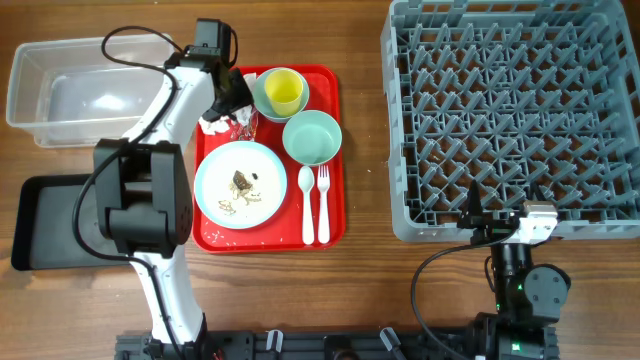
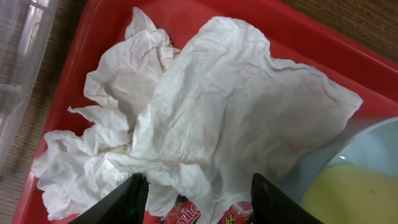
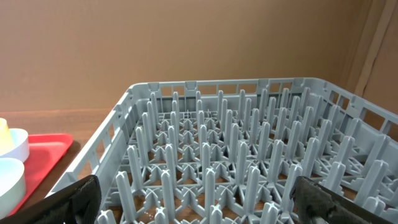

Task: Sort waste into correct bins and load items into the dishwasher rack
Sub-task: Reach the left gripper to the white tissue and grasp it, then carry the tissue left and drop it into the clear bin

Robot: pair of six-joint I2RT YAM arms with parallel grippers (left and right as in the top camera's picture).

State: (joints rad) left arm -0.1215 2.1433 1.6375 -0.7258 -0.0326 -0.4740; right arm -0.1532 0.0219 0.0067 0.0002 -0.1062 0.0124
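Note:
My left gripper (image 1: 232,100) is open, low over the crumpled white napkin (image 2: 205,106) at the red tray's (image 1: 335,215) far left corner; its fingers (image 2: 196,202) straddle the napkin's near edge and the red foil wrapper (image 2: 186,214) beneath it. The pale-blue plate (image 1: 240,185) carries brown scraps with white crumbs (image 1: 243,182). The yellow cup (image 1: 283,92) sits inside the pale-blue bowl (image 1: 262,92); the mint-green bowl (image 1: 312,137), white spoon (image 1: 306,205) and fork (image 1: 323,205) lie beside. My right gripper (image 1: 497,222) is open and empty at the grey rack's (image 1: 510,110) near edge, and its fingers frame the rack's pegs (image 3: 236,162).
The clear tub (image 1: 70,90) stands at the far left; the black tray (image 1: 50,222) lies in front of it. The tub's wall shows in the left wrist view (image 2: 18,56). A brown cardboard wall (image 3: 186,43) stands behind the rack.

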